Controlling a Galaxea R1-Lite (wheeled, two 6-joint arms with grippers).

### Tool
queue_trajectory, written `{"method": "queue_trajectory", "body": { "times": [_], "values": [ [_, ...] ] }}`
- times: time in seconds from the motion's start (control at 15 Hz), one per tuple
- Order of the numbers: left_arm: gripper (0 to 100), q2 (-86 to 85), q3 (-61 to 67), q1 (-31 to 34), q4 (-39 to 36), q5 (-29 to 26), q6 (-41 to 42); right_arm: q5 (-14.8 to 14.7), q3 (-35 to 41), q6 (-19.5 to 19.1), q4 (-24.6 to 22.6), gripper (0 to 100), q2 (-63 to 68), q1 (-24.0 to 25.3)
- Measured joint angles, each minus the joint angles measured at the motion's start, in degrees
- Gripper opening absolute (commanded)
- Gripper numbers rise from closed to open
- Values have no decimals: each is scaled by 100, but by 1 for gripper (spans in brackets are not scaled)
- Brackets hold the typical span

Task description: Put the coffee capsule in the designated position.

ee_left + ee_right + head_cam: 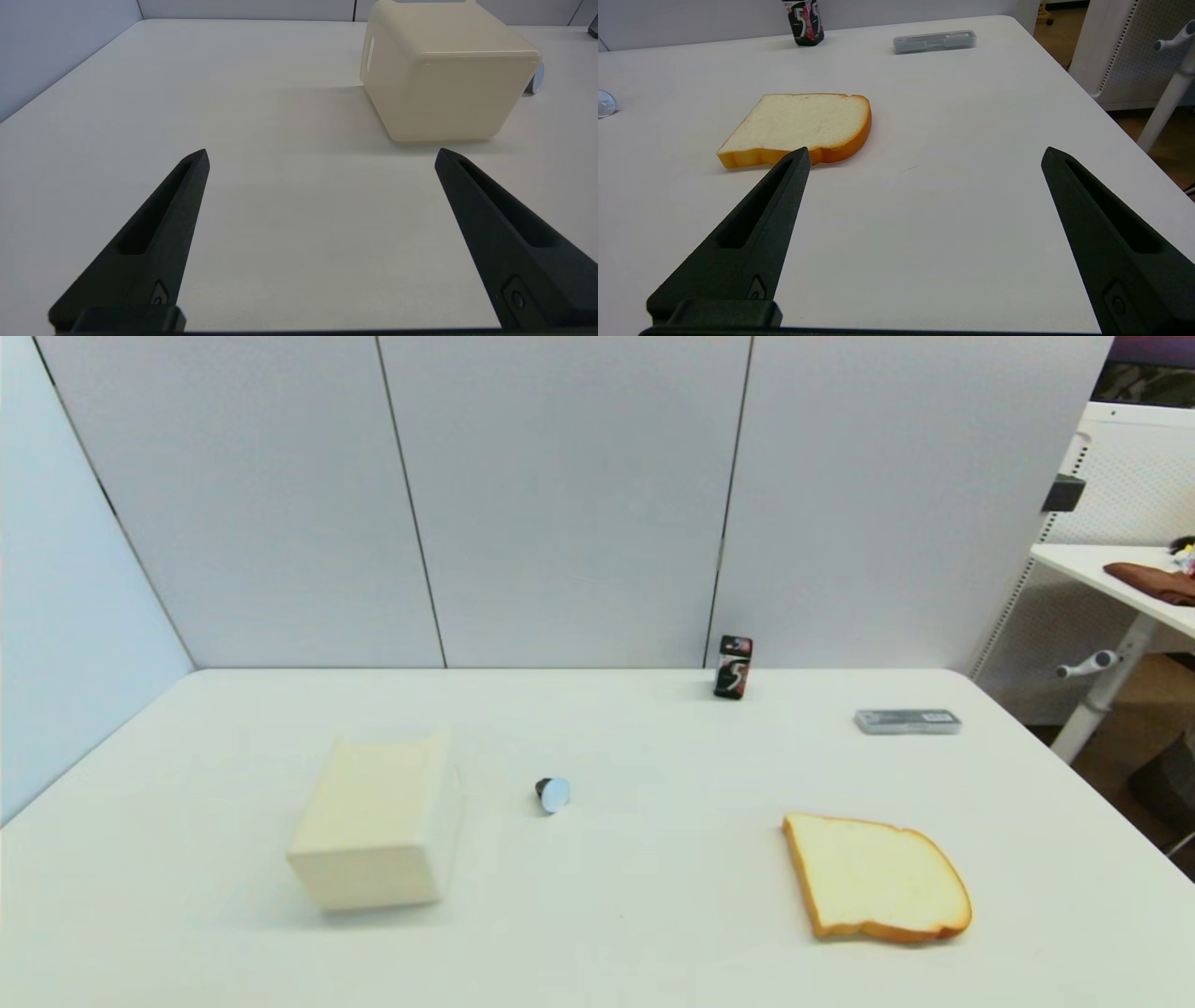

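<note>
Cream plastic box (373, 821), squarish w/ a slot handle, sits on the left part of the white counter (653, 915); it shows cream faces and a slot opening can be made out in its left side. Left hand (320, 156) hovers low near that box, fingers spread wide, holding nothing. Just right of the box, apart from it, lies the tiny dark capsule w/ round silver foil face (553, 794), tipped on its side, foil toward the camera. Further right: a black upright gum pack (734, 666) at the back edge, a pale bread slice w/ tan crust (873, 877) up front, a flat clear-grey case (907, 721) behind it. Right hand (924, 156) hangs beside the bread, fingers also spread, empty.

Risks, as I judge: capsule is small, tapered and could roll or squirt out of a pinch; the box wall is close enough to get bumped. Designated spot isn't marked anywhere visible. Both arms are out of the head view.
</note>
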Motion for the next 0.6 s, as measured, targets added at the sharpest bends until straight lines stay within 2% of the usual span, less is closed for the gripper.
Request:
{"method": "queue_trajectory", "body": {
  "times": [0.6],
  "values": [
    [100,0,0,0,0,0,2,0,0,-1,0,100,0,0]
  ]
}}
